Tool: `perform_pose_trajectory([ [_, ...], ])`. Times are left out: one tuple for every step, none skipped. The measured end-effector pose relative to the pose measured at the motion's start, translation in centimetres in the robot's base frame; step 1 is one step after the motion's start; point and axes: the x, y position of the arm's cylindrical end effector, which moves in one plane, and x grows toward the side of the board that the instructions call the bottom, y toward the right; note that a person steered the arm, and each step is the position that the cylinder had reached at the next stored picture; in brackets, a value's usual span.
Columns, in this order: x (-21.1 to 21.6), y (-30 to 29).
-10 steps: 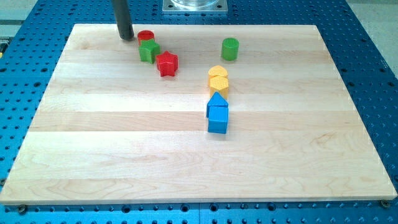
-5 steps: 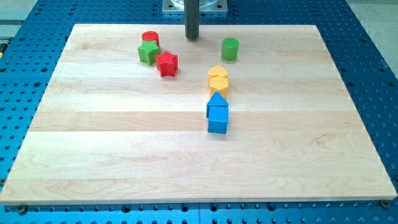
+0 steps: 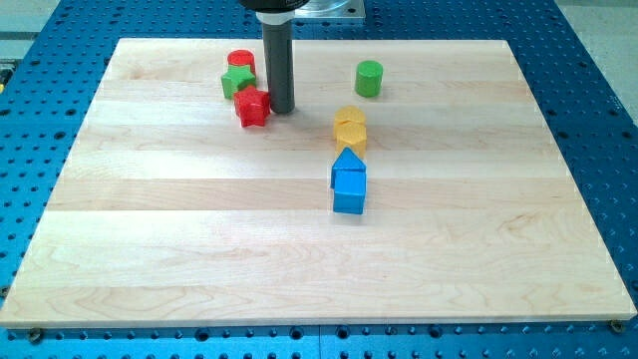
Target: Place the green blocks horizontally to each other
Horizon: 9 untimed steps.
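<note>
Green blocks were two: a star (image 3: pixel 235 82) left of centre on the tabletop (image 3: pixel 199 239), touching the red cylinder (image 3: pixel 240 61) just behind it, and a green cylinder (image 3: pixel 369 78) well apart to the right, at much the same depth. No claw was fitted, so nothing could be open or closed; the rod ended in my tip (image 3: pixel 282 109), which stood against the right side of the red star (image 3: pixel 252 107), just near-right of the green star. Near the middle sat two yellow blocks (image 3: pixel 350 129) touching, with a blue pair (image 3: pixel 349 183) in line just nearer. Both greens looked like small, light, rigid pieces that should slide easily on smooth wood but could spin or slip off a round rod if struck off-centre. The cylinder seemed the easier one: a push square on its curved wall, through its middle, should move it straight. The star, hemmed in by both reds, would likely drag its neighbours along; a notch between two points might seat the rod best. Judged from here, they already lay nearly level, though far apart.
</note>
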Motion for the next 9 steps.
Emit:
perform_pose_trajectory([
  [0.6,-1.7],
  [1.0,-3.0],
  [1.0,-3.0],
  [0.9,-0.6],
  [-2.4,3.3],
  [-7.3,4.7],
  [-11.8,3.4],
  [-14.3,-1.8],
  [-14.2,-8.6],
])
